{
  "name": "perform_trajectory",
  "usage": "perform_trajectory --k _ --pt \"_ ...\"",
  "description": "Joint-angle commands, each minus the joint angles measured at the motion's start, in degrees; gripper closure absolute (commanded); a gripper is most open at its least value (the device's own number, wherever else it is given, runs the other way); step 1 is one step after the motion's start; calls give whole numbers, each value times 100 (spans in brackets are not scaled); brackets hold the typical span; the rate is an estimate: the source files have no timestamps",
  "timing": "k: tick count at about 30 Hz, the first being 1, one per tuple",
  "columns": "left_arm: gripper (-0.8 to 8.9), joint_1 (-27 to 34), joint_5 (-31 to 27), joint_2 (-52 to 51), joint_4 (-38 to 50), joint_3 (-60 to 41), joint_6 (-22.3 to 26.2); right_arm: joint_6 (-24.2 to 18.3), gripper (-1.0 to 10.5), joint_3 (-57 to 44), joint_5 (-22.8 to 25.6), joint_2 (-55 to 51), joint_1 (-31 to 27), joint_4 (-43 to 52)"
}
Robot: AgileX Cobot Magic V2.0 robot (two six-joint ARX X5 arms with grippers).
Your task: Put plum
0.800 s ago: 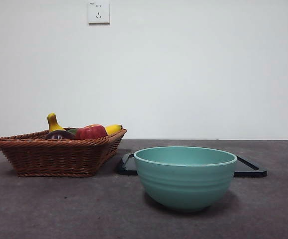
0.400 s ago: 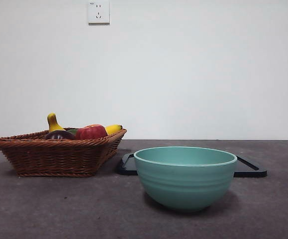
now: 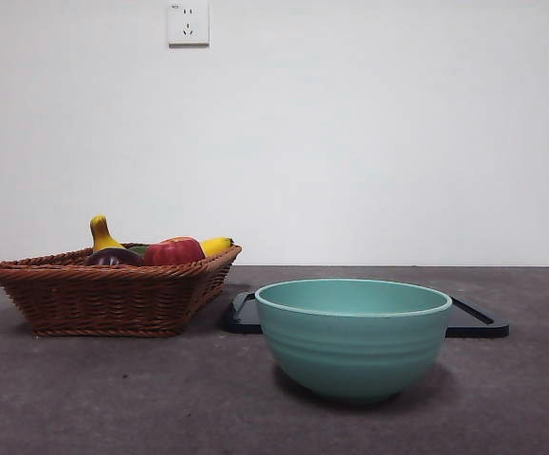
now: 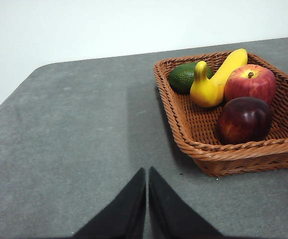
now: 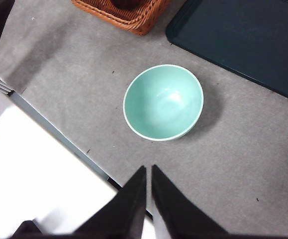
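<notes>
The plum (image 4: 244, 119) (image 3: 114, 257), dark maroon and glossy, lies in the wicker basket (image 4: 183, 130) (image 3: 103, 296) at the table's left, beside a red apple (image 4: 250, 82) (image 3: 173, 251). My left gripper (image 4: 147, 173) is shut, over bare table, well short of the basket. High over the table, my right gripper (image 5: 148, 170) is shut too, with the green bowl (image 5: 163, 101) (image 3: 353, 335) ahead of it and lower down. No arm shows in the front view.
In the basket also lie a yellow banana (image 4: 214, 81) (image 3: 215, 245) and a dark green avocado (image 4: 185, 76). A flat dark tray (image 5: 243, 37) (image 3: 481, 319) lies behind the bowl. The table's edge (image 5: 59, 133) runs close to the bowl.
</notes>
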Motion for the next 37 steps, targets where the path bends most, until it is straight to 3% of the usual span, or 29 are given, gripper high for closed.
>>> perform_trajectory --k 1,7,15,21,28,37 --pt "806 20 -7 -11 -50 -118 -13 -52 940 96 0 28 39 50" --pt "806 20 -9 -13 -50 -118 -13 -872 940 66 212 -254 -564 610" --pt "806 20 -7 -13 -50 -118 -13 -1239 940 -887 195 -1156 -2610 2756" --pt "806 20 -7 -13 -50 -118 -13 -1449 940 -2310 199 -2065 -3543 4094" --pt "806 20 -7 -11 -50 -118 -13 -1438 940 -4098 649 -3132 -3698 5650" --pt "806 20 -7 -13 -50 -118 -13 -1360 940 -5418 761 -4052 -3556 6142"
